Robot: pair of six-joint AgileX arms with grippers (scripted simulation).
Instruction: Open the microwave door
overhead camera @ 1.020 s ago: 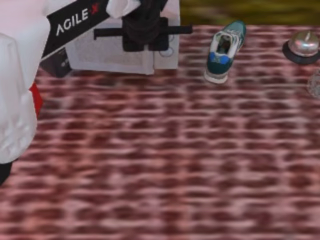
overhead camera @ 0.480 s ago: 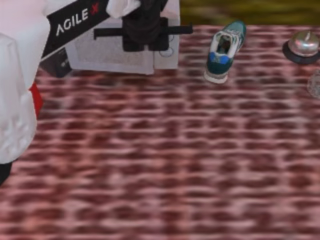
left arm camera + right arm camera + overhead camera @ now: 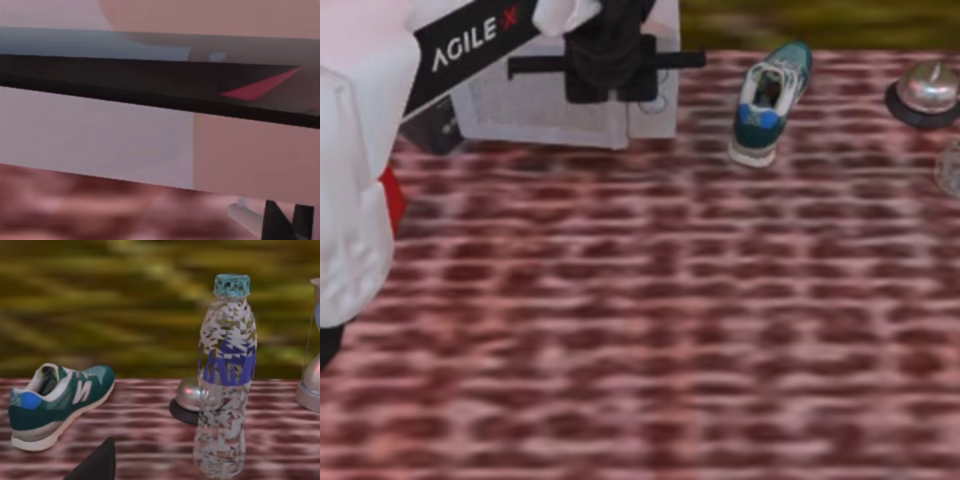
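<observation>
The microwave [image 3: 655,125] stands at the table's far left, light grey, with a knob showing on its narrow side panel. The microwave door [image 3: 535,110], with its speckled mesh window, stands slightly ajar. My left gripper [image 3: 610,85] hangs over the door's right edge, next to the knob panel. In the left wrist view the pale microwave [image 3: 100,135] fills the picture. There a grey bar handle [image 3: 245,214] runs to my left gripper [image 3: 289,210], whose two dark fingers [image 3: 274,222] stand close together on it. My right arm is out of the top view.
A dark box [image 3: 432,128] stands left of the microwave. A teal sneaker [image 3: 768,100], a silver bell [image 3: 925,88] and a clear bottle [image 3: 225,380] stand along the back right. Patterned red tabletop spreads in front of the microwave.
</observation>
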